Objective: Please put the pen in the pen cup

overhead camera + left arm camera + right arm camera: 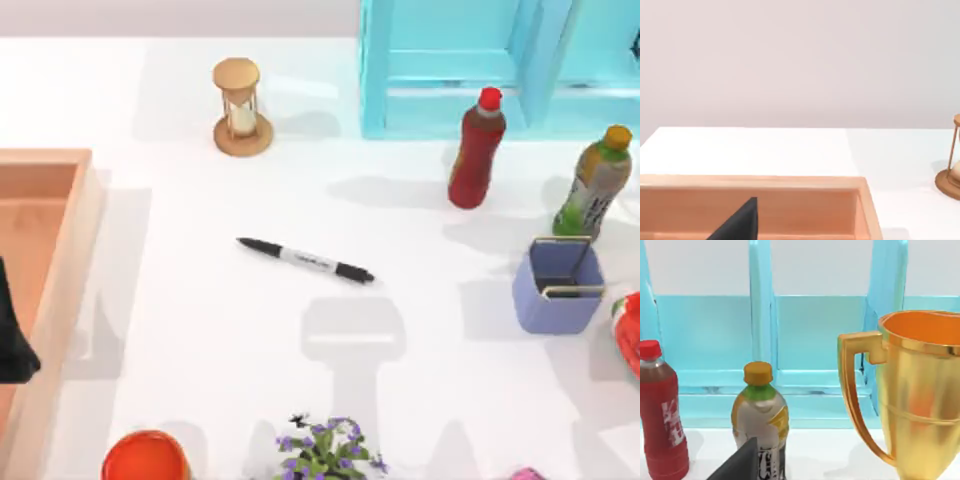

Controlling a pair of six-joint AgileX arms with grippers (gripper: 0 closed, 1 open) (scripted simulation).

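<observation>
The pen (306,261), slim and black with a white labelled middle, lies flat near the middle of the white table, its tapered tip pointing toward the top view's left. The pen cup (558,283), a small square periwinkle box with a thin wire frame at its rim, stands upright to the right of the pen, well apart from it. My left arm (12,335) is parked at the far left edge over the wooden tray (60,300); a dark part of my left gripper (740,222) shows above the tray's inside. A dark part of my right gripper (740,462) shows in front of the bottles.
A red bottle (476,150) and a green-yellow bottle (592,185) stand behind the pen cup, before a turquoise shelf (450,70). An hourglass (240,107) stands at the back. An orange-red cup (145,457) and a small flowering plant (325,450) sit at the front edge. A gold trophy (915,390) stands near my right gripper.
</observation>
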